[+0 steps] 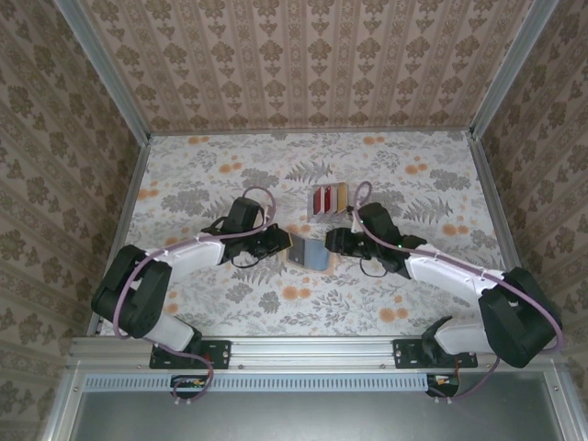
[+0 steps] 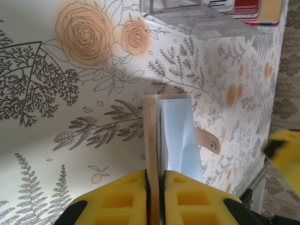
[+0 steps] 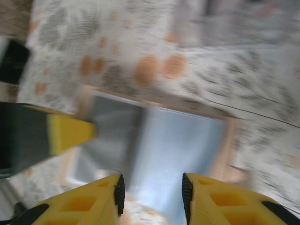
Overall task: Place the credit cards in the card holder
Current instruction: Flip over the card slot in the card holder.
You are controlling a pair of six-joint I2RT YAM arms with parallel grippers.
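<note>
The card holder (image 1: 309, 251) lies unfolded mid-table, its grey-blue pockets (image 3: 178, 145) facing up. My left gripper (image 1: 281, 243) is shut on its left pinkish-tan flap (image 2: 151, 136), and the flap's edge stands pinched between the yellow pads (image 2: 133, 197). From the right, my right gripper (image 1: 333, 243) hovers just over the wallet's right half. Its jaws (image 3: 152, 192) are open with nothing between them. That wrist view is blurred. The credit cards (image 1: 328, 197), dark red, red and tan, stand upright in a clear rack (image 2: 197, 21) just behind the wallet.
The wallet's snap tab (image 2: 208, 139) sticks out at its right end. The floral table (image 1: 202, 175) is walled by patterned panels at the back and sides, with metal rails at the edges (image 1: 129, 211). Both arms converge at the table's middle.
</note>
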